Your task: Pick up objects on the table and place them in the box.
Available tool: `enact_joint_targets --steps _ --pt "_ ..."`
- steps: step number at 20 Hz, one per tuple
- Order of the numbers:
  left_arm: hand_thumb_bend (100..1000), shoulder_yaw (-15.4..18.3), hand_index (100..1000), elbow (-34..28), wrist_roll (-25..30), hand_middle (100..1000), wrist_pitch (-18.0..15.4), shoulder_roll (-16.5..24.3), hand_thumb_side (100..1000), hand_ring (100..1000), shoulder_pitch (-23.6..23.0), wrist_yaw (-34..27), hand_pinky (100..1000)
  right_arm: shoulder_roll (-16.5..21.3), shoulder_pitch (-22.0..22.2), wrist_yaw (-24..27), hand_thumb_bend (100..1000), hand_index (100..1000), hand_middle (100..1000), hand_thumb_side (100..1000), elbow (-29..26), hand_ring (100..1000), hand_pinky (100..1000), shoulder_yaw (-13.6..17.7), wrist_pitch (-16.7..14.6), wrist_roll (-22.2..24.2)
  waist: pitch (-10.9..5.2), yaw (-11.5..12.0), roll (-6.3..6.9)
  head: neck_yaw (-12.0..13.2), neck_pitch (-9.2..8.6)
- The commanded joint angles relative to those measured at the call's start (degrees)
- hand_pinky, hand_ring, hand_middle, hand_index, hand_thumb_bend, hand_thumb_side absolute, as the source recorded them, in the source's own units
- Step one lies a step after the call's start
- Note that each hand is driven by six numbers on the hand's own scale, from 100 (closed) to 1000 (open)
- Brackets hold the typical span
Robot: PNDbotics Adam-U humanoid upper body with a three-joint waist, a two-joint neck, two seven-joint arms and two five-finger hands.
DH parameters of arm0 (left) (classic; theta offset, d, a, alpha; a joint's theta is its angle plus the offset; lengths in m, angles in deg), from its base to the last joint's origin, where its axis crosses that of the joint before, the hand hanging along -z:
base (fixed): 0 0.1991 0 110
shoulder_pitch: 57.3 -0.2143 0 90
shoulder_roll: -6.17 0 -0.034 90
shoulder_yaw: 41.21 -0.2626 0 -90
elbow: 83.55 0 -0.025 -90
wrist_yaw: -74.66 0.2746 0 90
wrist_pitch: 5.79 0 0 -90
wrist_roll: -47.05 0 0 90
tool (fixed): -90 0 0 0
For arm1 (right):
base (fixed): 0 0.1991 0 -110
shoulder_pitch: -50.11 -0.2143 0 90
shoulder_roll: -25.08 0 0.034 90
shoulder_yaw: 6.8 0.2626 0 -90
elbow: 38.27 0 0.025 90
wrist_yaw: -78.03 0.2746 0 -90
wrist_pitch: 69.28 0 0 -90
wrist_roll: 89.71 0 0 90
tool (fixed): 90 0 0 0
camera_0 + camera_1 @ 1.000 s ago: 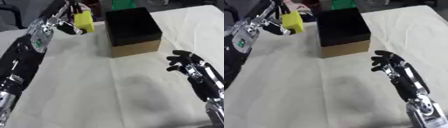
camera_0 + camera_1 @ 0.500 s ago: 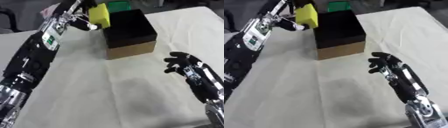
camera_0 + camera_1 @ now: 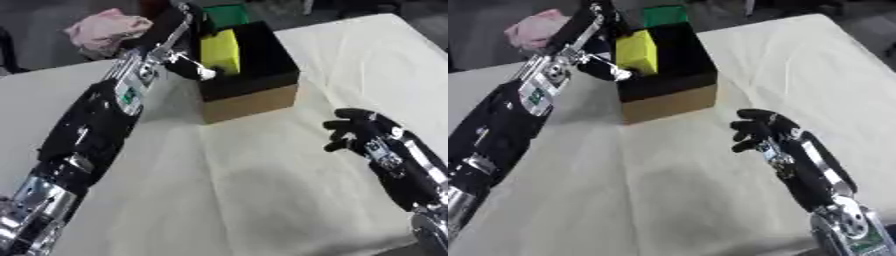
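A: Yellow rectangular block (image 3: 220, 51), plain-sided, stands upright over the left half of the open black-lined cardboard box (image 3: 254, 97). Its lower end sits above the near rim line as seen from the head camera; it does not touch the box floor.

B: Who has it?

A: Left hand (image 3: 185, 60). The arm reaches in from the lower left and stretches across the cream tablecloth (image 3: 245, 200) to the box. Its fingers are curled against the block's left face, pinching it. The fingertips themselves are partly hidden behind the block and blurred.

B: Box position?

A: Far centre of the table, tan outer walls, black inside, mouth up. A green block-shaped thing (image 3: 663, 15) shows just behind its far edge; I cannot tell whether it is inside the box or beyond it.

B: Right hand?

A: Right hand (image 3: 359, 134) is at the right side, above the cloth and near the box's front right corner, apart from it. Black fingers are half bent and spread apart, holding nothing. The forearm runs off toward the lower right corner.

B: Anything else?

A: A pink crumpled cloth (image 3: 105, 27) lies off the table's far left edge, well apart from the box.
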Motion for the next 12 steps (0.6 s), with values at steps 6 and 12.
enact_joint_targets --steps 6,12 --pt "749 0.0 788 0.0 1.3 644 -0.5 0.2 271 654 0.4 3.7 719 0.3 -0.8 0.3 100 816 549 624 -1.3 833 644 0.0 0.0 0.1 -0.78 0.1 -0.26 0.0 -0.56" --pt "871 0.2 859 -1.8 3.0 774 -0.6 0.8 405 738 -0.1 1.1 780 0.2 -0.6 0.2 100 816 549 626 -1.2 833 643 0.1 0.0 0.0 -0.76 1.0 -0.47 -0.1 -0.34"
